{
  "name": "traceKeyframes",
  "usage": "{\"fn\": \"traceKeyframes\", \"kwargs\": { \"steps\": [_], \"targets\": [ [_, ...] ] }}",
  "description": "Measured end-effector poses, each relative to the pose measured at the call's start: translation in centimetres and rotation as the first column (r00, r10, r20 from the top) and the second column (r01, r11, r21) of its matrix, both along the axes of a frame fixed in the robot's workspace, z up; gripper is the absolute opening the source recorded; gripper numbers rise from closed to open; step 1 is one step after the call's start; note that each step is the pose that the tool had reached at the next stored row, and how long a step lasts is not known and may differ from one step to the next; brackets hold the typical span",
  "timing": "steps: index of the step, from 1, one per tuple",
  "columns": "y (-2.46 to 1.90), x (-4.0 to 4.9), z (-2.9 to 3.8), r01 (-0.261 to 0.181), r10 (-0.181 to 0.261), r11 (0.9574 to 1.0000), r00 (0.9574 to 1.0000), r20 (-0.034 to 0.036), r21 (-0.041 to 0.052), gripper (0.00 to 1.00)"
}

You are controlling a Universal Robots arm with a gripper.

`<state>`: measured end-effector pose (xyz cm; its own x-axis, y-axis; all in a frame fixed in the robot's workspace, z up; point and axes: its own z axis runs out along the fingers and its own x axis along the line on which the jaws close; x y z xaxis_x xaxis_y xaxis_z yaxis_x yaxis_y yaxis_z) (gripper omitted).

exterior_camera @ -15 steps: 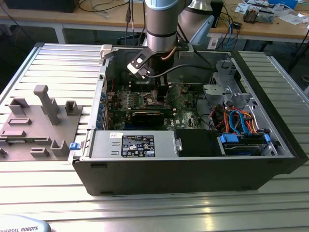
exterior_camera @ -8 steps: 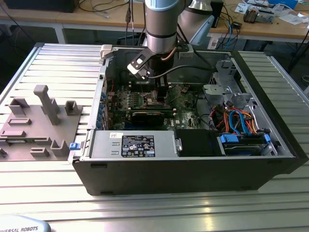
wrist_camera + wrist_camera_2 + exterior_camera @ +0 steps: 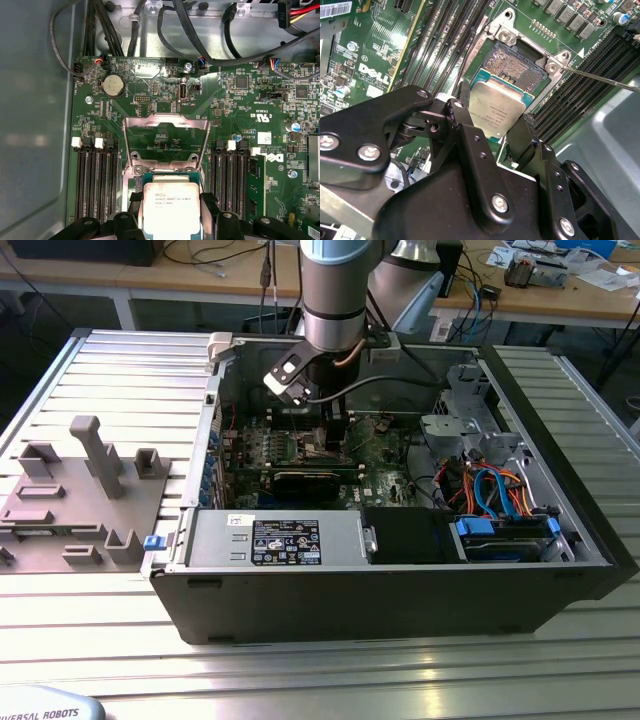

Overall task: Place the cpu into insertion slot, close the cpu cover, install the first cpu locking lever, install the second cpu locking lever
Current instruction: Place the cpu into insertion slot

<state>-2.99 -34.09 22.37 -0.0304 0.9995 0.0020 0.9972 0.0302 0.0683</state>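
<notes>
Above one insertion slot point(image 3: 515, 65), one cpu point(image 3: 497, 110) pinched between two fingers point(image 3: 522, 142) of the gripper point(image 3: 492, 122), one cpu cover point(image 3: 166, 120) open.

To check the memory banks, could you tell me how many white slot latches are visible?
4 latches: two on one side of the cover, two on the other; more may be hidden.

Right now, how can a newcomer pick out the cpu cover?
In the first wrist view, find the green motherboard, then the two banks of black memory slots. Between them, just beyond the cpu, stands the cpu cover: the only silvery frame with a square window, swung open.
</notes>
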Motion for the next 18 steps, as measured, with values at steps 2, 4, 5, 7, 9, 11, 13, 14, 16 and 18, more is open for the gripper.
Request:
{"fn": "traceKeyframes", "kwargs": {
  "steps": [2,4,5,7,9,11,13,14,16,18],
  "targets": [
    [0.0,0.0,-0.04,0.0,0.0,1.0,1.0,0.0001,0.0001,0.54],
    [0.0,0.0,-0.13,0.0,0.0,1.0,1.0,0.0,0.0,0.54],
    [0.0,0.0,-0.14,0.0,0.0,1.0,1.0,0.0,0.0,0.54],
    [0.0,0.0,-0.18,0.0,0.0,1.0,1.0,0.0001,0.0001,0.54],
    [0.0,0.0,-0.21,0.0,0.0,1.0,1.0,0.0,0.0,0.54],
    [0.0,0.0,-0.26,0.0,0.0,1.0,1.0,0.0001,0.0,0.54],
    [0.0,0.0,-0.29,0.0,0.0,1.0,1.0,0.0,0.0001,0.54],
    [0.0,0.0,-0.3,0.0,0.0,1.0,1.0,0.0,0.0,0.54],
    [0.0,0.0,-0.35,0.0,0.0,1.0,1.0,0.0001,0.0001,0.54],
    [0.0,0.0,-0.39,0.0,0.0,1.0,1.0,0.0001,0.0,0.54]
  ]
}}
